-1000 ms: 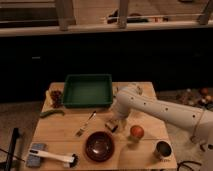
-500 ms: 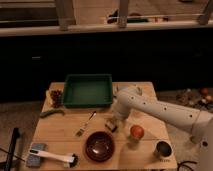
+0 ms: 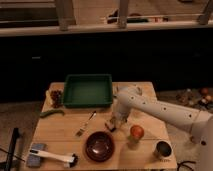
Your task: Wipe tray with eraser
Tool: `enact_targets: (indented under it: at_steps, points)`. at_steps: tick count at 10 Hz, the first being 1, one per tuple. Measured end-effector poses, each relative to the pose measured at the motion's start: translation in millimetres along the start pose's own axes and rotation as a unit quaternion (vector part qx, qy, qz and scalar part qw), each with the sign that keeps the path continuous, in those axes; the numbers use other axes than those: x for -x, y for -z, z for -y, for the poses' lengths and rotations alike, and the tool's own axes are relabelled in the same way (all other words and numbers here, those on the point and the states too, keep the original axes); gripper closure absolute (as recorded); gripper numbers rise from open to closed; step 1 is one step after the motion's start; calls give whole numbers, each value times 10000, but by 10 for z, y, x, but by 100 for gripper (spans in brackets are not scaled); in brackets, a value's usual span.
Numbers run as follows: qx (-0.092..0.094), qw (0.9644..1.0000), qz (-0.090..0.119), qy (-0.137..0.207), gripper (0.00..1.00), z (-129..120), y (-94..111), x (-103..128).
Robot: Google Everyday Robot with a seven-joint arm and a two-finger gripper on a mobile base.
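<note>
Staying over the eraser (image 3: 110, 124) at five o'clock from the tray (image 3: 88, 93), the claw (image 3: 115, 121) was lowered a little, its grip still closing, so wiping was not begun.

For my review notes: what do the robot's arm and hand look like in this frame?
The arm is white, built of thick rounded segments with a few small dark dots along the side. Its hand, low over the wooden table in front of the green tray, looks greyer. Some loose cables show.

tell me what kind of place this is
Probably a robot test setup indoors: a small wooden table with a shallow dark-green plastic tray and round dark-red bowl, the gripper low between them.
</note>
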Motion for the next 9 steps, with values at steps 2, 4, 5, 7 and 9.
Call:
enact_targets:
  at_steps: [2, 4, 5, 7, 9]
  points:
    - [59, 10000, 59, 14, 100, -5, -28, -14]
    - [66, 10000, 46, 23, 100, -12, -31, -17]
    - [64, 10000, 44, 23, 100, -9, -29, -21]
    - [24, 10000, 10, 38, 100, 57, 114, -126]
    - [-57, 10000, 7, 56, 100, 148, 247, -149]
